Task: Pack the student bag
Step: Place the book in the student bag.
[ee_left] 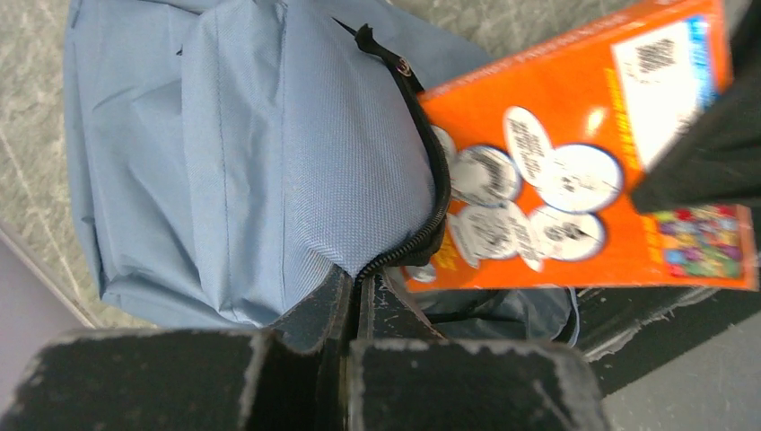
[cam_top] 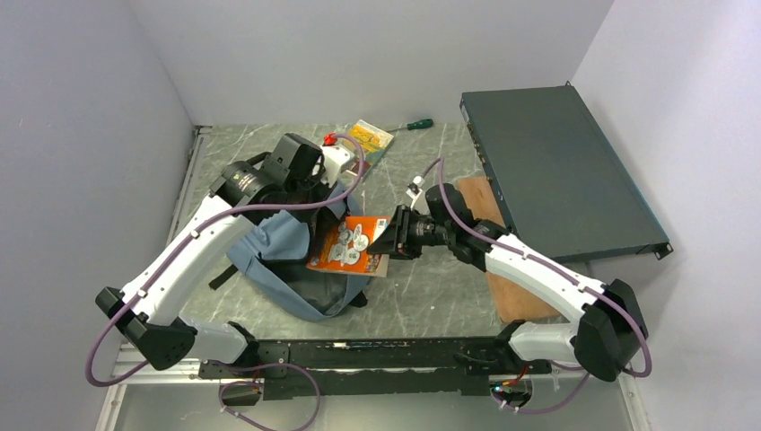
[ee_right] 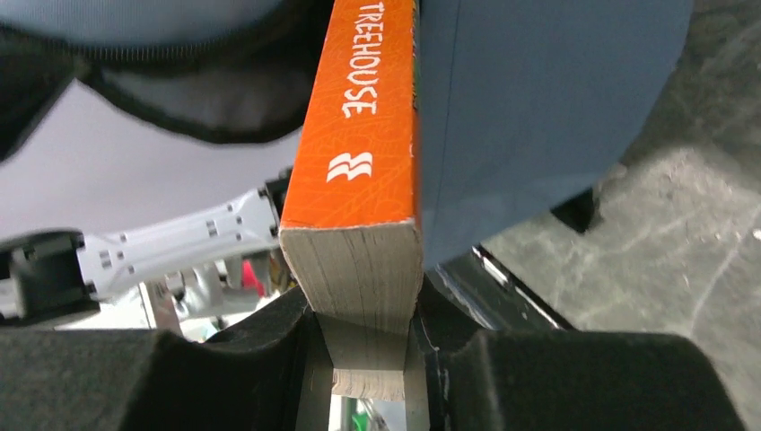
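Jaws of the left gripper [ee_left: 359,283] are pressed fully together on the black zip edge of the student bag [ee_left: 224,162], pinching that edge where it curves round the opening. Jaws of the right gripper [ee_right: 366,323] are set partly apart and clamped on the page edge of an orange book [ee_right: 363,135]. Its spine is turned up toward the wrist camera, and the word TREEHOUSE is printed on it in white.

The grey-blue bag is seen slumped on the grey marbled table [cam_top: 431,301], with its mouth turned to the right and its black lining exposed. The far end of the book is tucked just past the zip edge into that mouth. The rest of the book projects out of the bag to the right, tilted, with the gripper at its outer end. White round pictures and a white barcode label can be made out on the upward cover. In the right wrist view, blue fabric of the bag is pressed against one face of the book, and black lining hangs off its other side.

Well to the right of the bag a flat dark grey metal box [cam_top: 556,171] is lying. Between the box and the bag a brown board [cam_top: 476,193] is laid, partly covered by the right arm. Beyond the bag a flat yellow packet [cam_top: 370,136] is seen, and just to the right of that a screwdriver [cam_top: 417,124] with a green handle.
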